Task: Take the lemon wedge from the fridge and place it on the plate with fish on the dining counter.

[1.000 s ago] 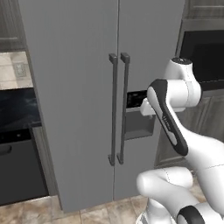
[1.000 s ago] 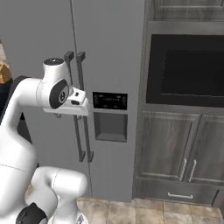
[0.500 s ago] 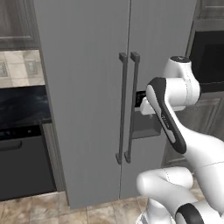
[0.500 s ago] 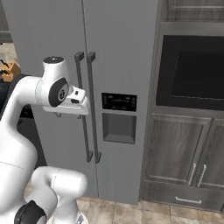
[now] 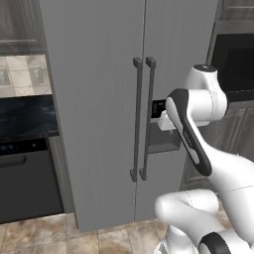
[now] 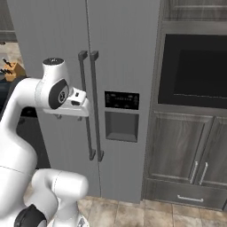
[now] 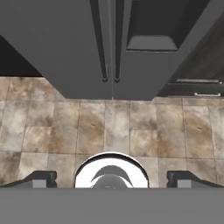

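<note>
We saw the fridge (image 5: pixel 114 99) shut, both doors closed, handles (image 6: pixel 88 106) side by side. Claw (image 7: pixel 111 178) was spread wide, empty, pointing down at the tiled floor (image 7: pixel 109 127). Lemon wedge: couldn't tell where.

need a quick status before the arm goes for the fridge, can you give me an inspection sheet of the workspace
surface: tan tiled floor in front of the fridge; nothing lying on it.
job's things: fridge with both doors shut, twin dark bar handles side by side, black dispenser panel on the right door.
clutter: knife block at far left in the right base view.
grippers: gripper open, nothing between the fingers, pointing down at the floor.
cables: nothing seen.
surroundings: dark dishwasher left of the fridge; built-in oven and grey cabinets to its right.
</note>
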